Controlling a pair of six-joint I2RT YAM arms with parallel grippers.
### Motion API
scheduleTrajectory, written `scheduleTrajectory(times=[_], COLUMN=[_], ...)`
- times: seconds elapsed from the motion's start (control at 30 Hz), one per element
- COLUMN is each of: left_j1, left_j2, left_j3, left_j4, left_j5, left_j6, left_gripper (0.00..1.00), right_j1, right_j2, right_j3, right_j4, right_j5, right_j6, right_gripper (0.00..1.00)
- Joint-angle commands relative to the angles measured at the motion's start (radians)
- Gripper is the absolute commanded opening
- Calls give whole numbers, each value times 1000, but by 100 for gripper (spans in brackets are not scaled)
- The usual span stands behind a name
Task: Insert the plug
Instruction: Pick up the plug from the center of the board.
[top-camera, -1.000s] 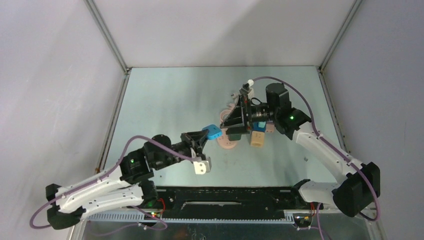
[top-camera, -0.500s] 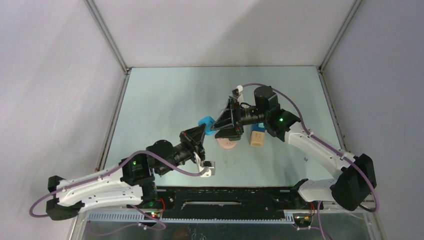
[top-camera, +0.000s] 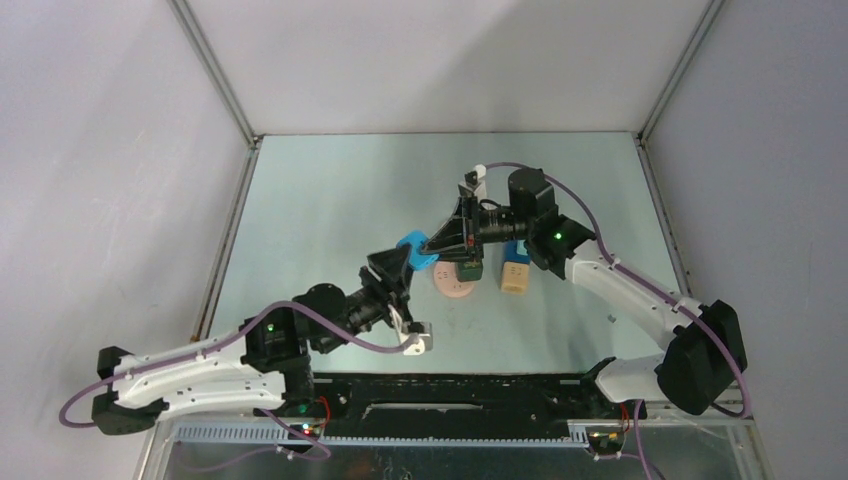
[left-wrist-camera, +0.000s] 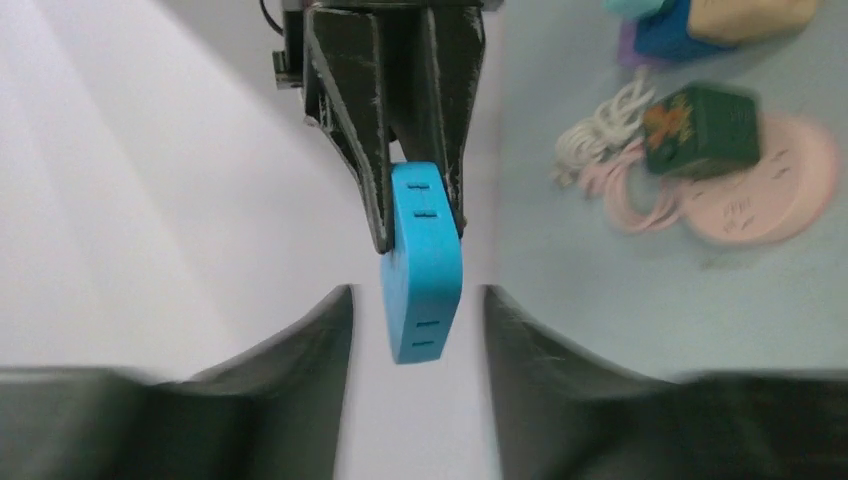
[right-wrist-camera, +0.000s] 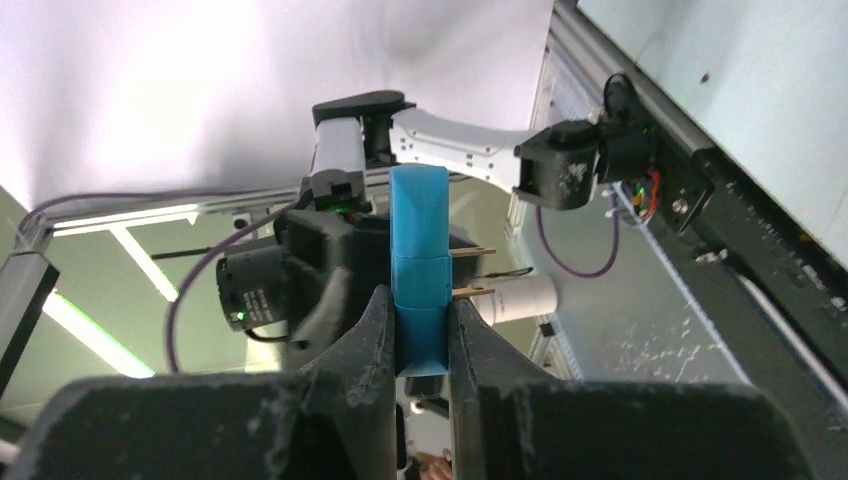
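The blue plug (top-camera: 411, 247) hangs in the air above the table, between the two arms. My right gripper (top-camera: 428, 247) is shut on its far end; in the right wrist view the plug (right-wrist-camera: 418, 235) stands pinched between the fingers (right-wrist-camera: 372, 330), two brass prongs pointing right. My left gripper (top-camera: 397, 263) is open. In the left wrist view the plug (left-wrist-camera: 423, 270) hangs between the spread fingertips (left-wrist-camera: 330, 320) with a gap on each side, gripper (left-wrist-camera: 417, 298) touching nothing.
On the table below lie a pink round disc (top-camera: 455, 285), a dark green box (top-camera: 468, 268) and a tan block beside a blue block. A coiled white and pink cable (left-wrist-camera: 610, 150) lies beside the green box (left-wrist-camera: 700, 125).
The right gripper reached left to the plug and closed on it. The left gripper, which was holding the plug, has opened and let it go.
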Motion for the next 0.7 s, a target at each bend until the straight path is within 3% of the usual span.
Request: scheduleTrajectory(times=[0.0, 0.03, 0.17, 0.3, 0.47, 0.67], left_j1=[-15, -14, 3, 123, 166, 262], left_j2=[-13, -19, -34, 67, 225, 358], left_j3=[13, 17, 99, 336, 595, 730], left_j4=[86, 92, 53, -225, -484, -643], left_j5=[-4, -9, -16, 140, 246, 552], left_j6=[-261, -337, -764, -1210, -1408, -1527], left_gripper=[93, 99, 100, 100, 100, 98], right_j1=[-32, -43, -68, -74, -68, -50], right_j2=[-33, -45, -98, -147, -169, -178], right_j3=[28, 28, 28, 28, 28, 28], right_j4=[-58, -97, -192, -288, -364, -375], right_j5=[35, 42, 69, 130, 168, 180], right_j6=[-145, -187, -366, -499, -590, -601], right_gripper=[0, 0, 0, 0, 0, 0])
